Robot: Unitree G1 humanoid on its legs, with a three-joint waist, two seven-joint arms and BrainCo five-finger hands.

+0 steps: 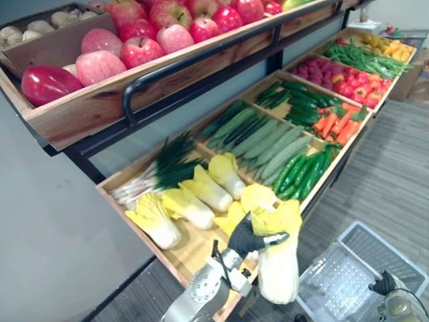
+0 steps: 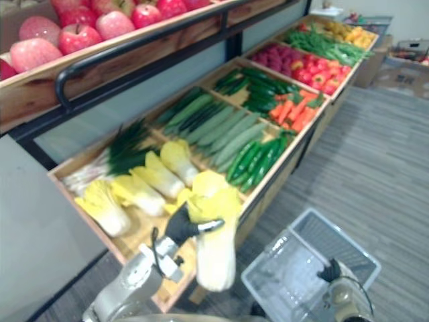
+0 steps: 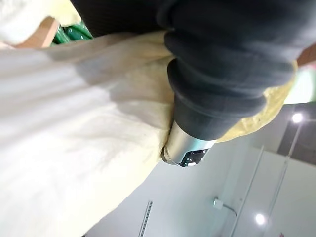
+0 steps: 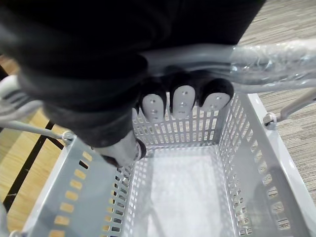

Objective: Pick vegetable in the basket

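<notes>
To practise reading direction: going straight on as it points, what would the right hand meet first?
Probably the floor of the basket; the right hand, curled round its handle, points down inside.

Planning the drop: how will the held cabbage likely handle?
Probably stiff: the cabbage hangs straight below the left hand without sagging. Its crinkled leafy top may crush where fingers curl round it. Long and rounded, it could roll in the basket.
</notes>
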